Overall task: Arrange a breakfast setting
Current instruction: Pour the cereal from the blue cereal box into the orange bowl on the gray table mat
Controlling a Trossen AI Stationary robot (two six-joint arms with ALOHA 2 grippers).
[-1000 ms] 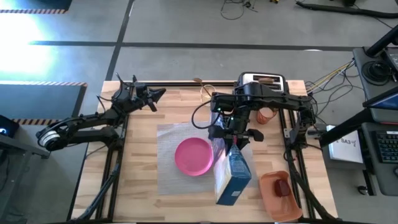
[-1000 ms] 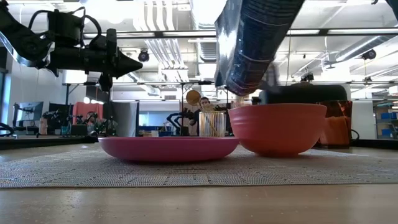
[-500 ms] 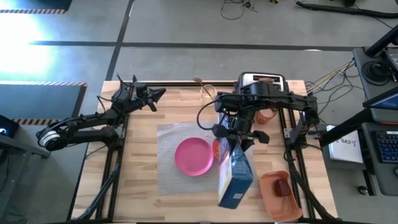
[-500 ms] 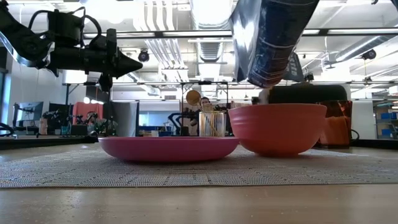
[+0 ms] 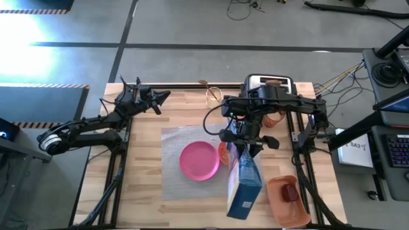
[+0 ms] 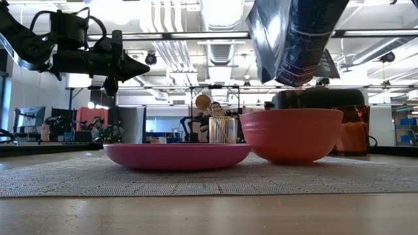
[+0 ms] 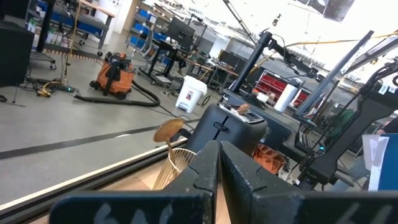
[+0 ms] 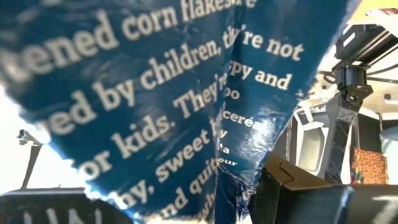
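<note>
Blue cereal box [image 5: 245,183] hangs tilted in the right end effector [image 5: 246,145], clamped above the orange bowl [image 6: 291,134] beside the pink plate [image 5: 199,160]; left end effector [image 5: 161,96], closed and empty, waits at the worktop's far-left corner

The left arm waits along the desk's left edge, its gripper [image 5: 163,96] raised and pointing toward the middle, fingers [image 7: 208,171] pressed together. The right arm reaches in from the right rear, wrist bent downward, its gripper [image 5: 245,143] hanging above mid-desk; its fingers [image 8: 305,190] appear clamped on a blue box [image 5: 245,185].
</note>
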